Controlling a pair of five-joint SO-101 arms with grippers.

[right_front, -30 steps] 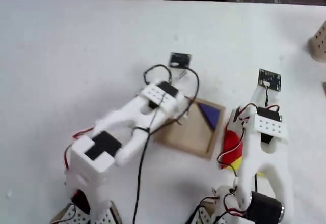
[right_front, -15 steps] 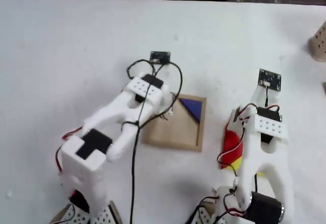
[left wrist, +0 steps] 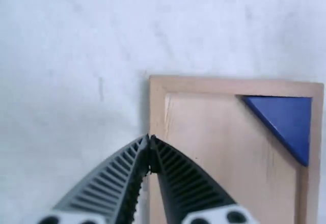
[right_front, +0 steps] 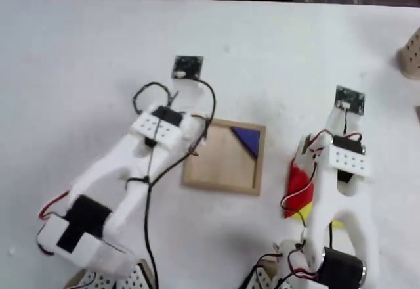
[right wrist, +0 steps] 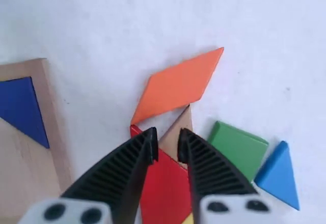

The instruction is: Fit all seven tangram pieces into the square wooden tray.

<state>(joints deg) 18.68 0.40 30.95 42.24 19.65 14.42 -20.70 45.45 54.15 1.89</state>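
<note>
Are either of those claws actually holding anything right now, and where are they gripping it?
Nothing seems held. The left gripper is shut, tips at the wooden tray's rim with nothing between them. The right gripper is open above the red piece.

Right claw (right wrist: 166, 138) slightly parted, seemingly above red piece (right wrist: 167, 193).

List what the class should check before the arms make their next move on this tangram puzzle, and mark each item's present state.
1. Square wooden tray flat on white table: ok.
2. Dark blue triangle seated in tray corner: ok.
3. Left tool clear of tray: not ok, shut tips over its rim.
4. Right tool open: ok.
5. Orange parallelogram uncovered: ok.
6. Red flat piece free of neighbours: cannot tell, tool partly hides it.
</note>
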